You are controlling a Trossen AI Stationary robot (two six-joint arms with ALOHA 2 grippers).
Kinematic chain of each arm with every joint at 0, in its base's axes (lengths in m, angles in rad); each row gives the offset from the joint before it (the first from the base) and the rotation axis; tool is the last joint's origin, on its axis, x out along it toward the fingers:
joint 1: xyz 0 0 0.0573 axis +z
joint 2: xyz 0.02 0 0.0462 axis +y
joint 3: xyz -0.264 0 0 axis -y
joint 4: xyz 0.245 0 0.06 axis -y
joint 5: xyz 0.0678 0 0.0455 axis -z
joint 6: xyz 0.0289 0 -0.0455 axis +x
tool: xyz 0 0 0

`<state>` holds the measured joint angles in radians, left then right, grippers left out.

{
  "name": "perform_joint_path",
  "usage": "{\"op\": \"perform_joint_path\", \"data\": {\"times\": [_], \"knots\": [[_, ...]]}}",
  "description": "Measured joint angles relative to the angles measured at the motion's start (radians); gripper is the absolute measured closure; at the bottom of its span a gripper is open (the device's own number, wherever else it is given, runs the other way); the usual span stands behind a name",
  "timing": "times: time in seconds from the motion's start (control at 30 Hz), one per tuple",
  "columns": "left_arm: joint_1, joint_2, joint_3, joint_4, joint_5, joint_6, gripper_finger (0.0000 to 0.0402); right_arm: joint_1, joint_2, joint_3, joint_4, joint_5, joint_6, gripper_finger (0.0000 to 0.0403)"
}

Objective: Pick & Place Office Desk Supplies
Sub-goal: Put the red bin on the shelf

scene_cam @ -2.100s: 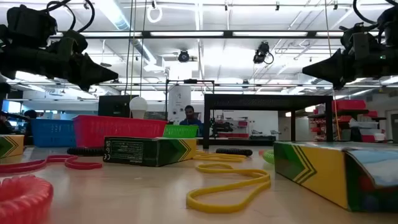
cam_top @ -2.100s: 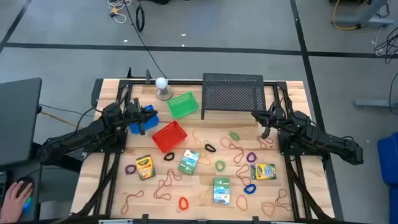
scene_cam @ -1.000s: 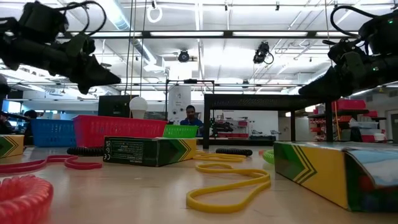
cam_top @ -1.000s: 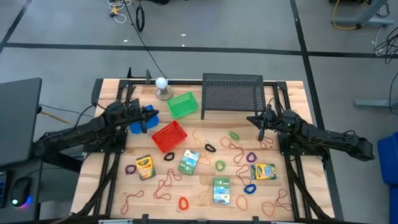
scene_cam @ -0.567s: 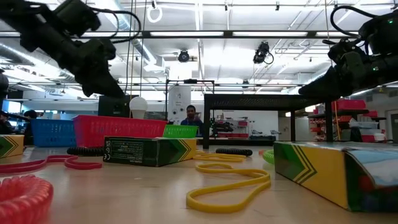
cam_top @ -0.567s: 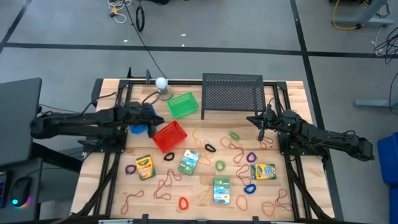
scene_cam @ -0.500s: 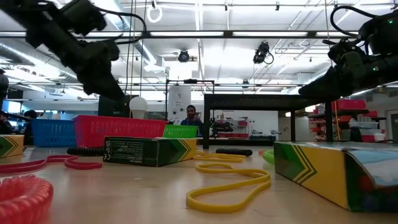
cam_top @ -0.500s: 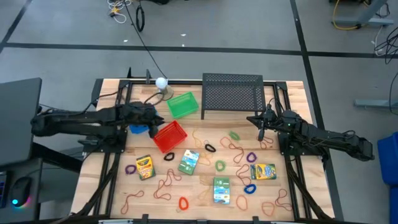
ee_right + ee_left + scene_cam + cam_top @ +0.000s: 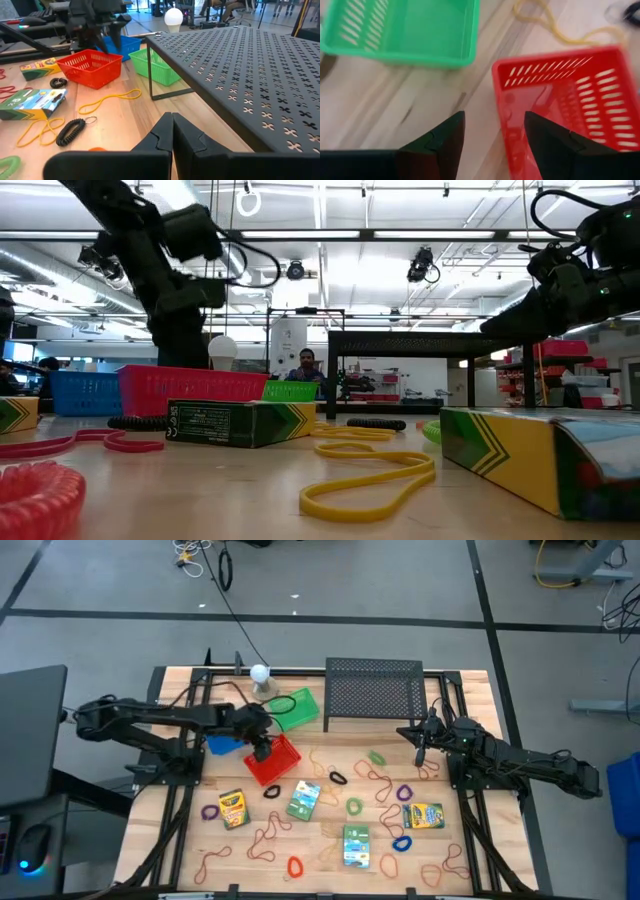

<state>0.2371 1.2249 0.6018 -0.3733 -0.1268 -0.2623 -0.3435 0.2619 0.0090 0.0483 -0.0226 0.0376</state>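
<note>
Crayon boxes (image 9: 232,808) (image 9: 303,800) (image 9: 356,845), rubber bands (image 9: 268,835) and small coloured loops (image 9: 403,793) lie flat and scattered over the near half of the wooden table. My left gripper (image 9: 262,745) hangs open and slanting down over the far left corner of the red basket (image 9: 275,762). In the left wrist view, its fingers (image 9: 492,125) stand on either side of the basket's corner rim (image 9: 501,70) without touching it. My right gripper (image 9: 420,747) waits shut above the table at the right, near the black rack.
A green basket (image 9: 293,708) and a blue basket (image 9: 222,743) stand close to the red one. A white ball on a stand (image 9: 262,680) is at the far left. The black mesh rack (image 9: 375,695) stands at the far middle.
My left gripper has swung from beside the blue basket toward the table's right, out over the red basket's corner. It has tipped from nearly level to slanting steeply down. No item on the table has moved.
</note>
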Motion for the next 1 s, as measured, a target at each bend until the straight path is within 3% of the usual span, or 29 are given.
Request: {"op": "perform_joint_path", "data": {"times": [0.27,0.6,0.87,1.0], "knots": [[0.006,0.069,0.000,0.002,0.060,0.018,0.0220,0.000,0.000,0.000,0.000,-0.010,0.003,0.0399],[0.006,0.063,0.010,-0.002,0.051,0.089,0.0380,0.000,0.000,0.000,0.000,-0.012,0.003,0.0398],[0.005,0.024,0.128,0.003,0.021,0.217,0.0385,0.000,0.000,0.000,0.000,-0.012,0.002,0.0398],[-0.003,0.017,0.186,0.159,0.043,0.252,0.0386,0.000,0.000,0.000,0.000,-0.012,-0.001,0.0398]]}}
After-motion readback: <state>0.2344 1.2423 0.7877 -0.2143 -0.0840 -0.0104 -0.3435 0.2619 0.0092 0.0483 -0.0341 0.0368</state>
